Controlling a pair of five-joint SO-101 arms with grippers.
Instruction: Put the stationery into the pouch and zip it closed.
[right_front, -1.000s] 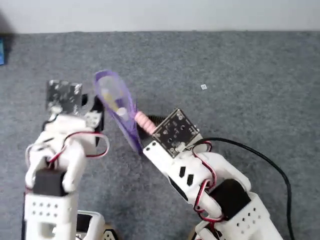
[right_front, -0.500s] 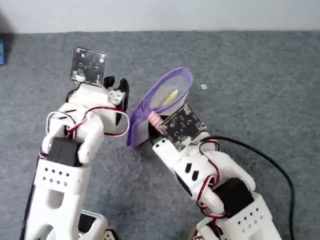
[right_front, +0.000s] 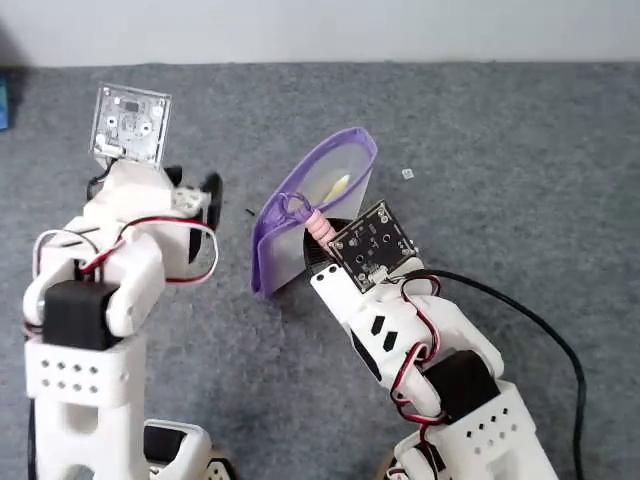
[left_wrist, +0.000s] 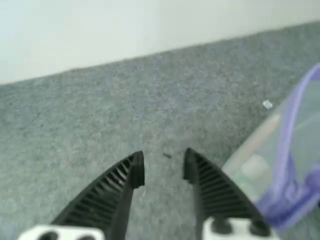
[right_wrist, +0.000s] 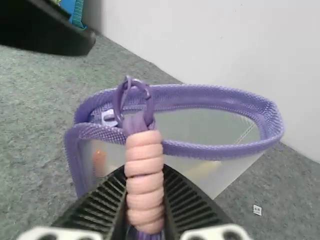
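A translucent pouch (right_front: 315, 205) with a purple zipper edge hangs in the air over mid-table, held up by my right gripper. Pale stationery shows through its wall (right_wrist: 210, 167). A pink ribbed zipper pull (right_wrist: 144, 182) hangs from a purple ring on the zipper, and my right gripper (right_wrist: 143, 210) is shut on that pull (right_front: 318, 228). My left gripper (left_wrist: 163, 167) is open with nothing between its fingers, and it stays apart from the pouch (left_wrist: 280, 160), to the left of it in the high view (right_front: 205, 190).
Grey carpet (right_front: 500, 150) covers the table up to a white wall at the back. A small white scrap (right_front: 407, 174) lies right of the pouch. A black cable (right_front: 520, 320) runs from the right arm. A dark object with blue (right_wrist: 45, 25) stands far off by the wall.
The pouch swung from leaning left to opening toward the right, with the right gripper still shut on the pull. The left arm went toward the pouch, then drew back left.
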